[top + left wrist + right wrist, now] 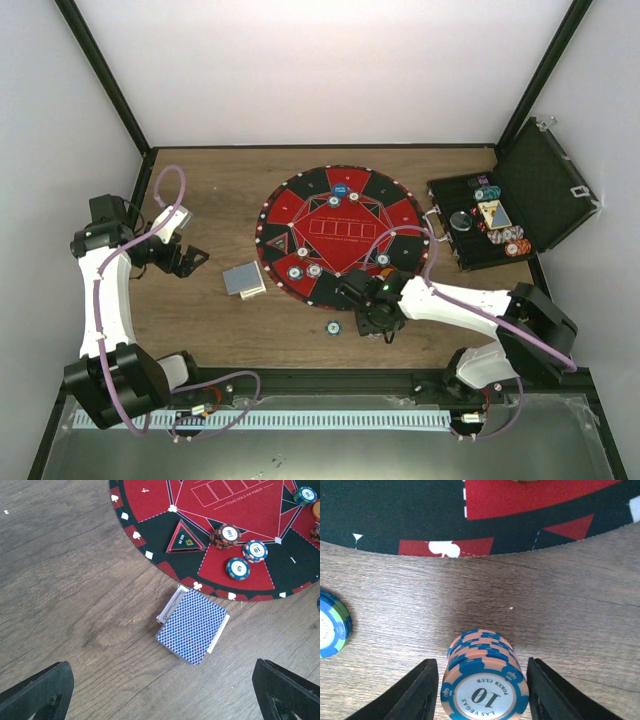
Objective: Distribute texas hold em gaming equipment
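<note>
Some chips (255, 550) are on the mat (290, 205); cards (192, 626) lie undealt beside it. The right tool (482, 665) brackets a chip stack (484, 680), grip unclear; the left tool (161, 666) gapes wide, empty.

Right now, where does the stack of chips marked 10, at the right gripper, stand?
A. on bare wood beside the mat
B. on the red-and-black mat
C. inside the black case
A: the stack of chips stands on the wooden table between the fingers of the right gripper, with the edge of the mat beyond it.
</note>
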